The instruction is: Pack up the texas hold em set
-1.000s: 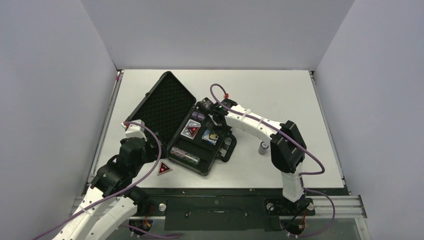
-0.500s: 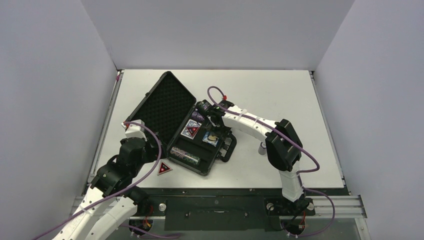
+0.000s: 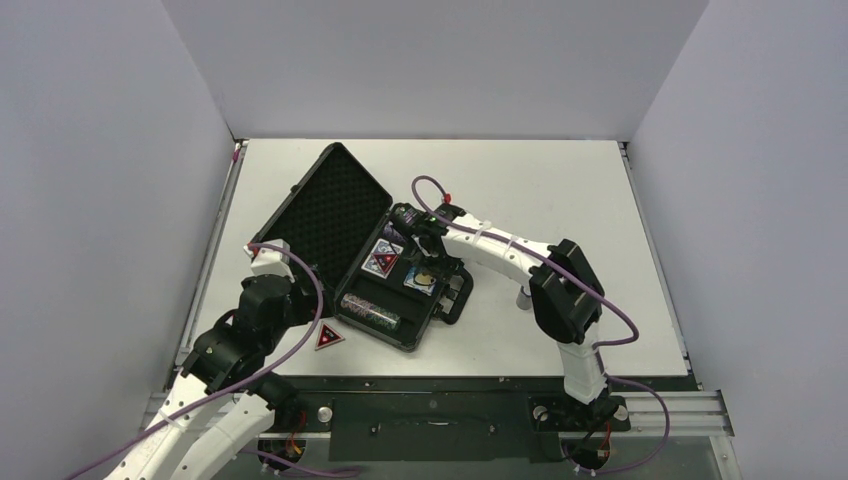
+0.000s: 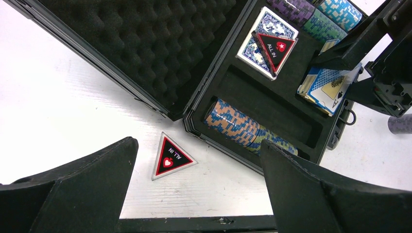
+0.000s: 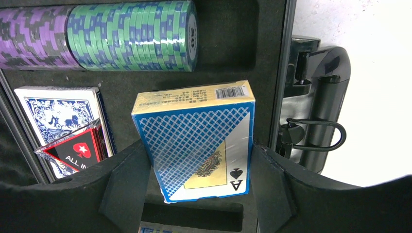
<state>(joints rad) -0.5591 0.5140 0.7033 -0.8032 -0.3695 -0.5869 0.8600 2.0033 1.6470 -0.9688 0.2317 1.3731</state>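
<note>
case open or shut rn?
Open. The briefcase has its lid swung back, padded inside facing up, and the compartments in its base are exposed.

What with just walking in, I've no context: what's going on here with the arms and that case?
The right gripper holds a deck between its fingers, low over the foam tray of the open case. Chip rolls, another deck and a triangle resting on it already lie in the tray. The left gripper hangs open above a second triangle, which lies on the table beside the case.
</note>
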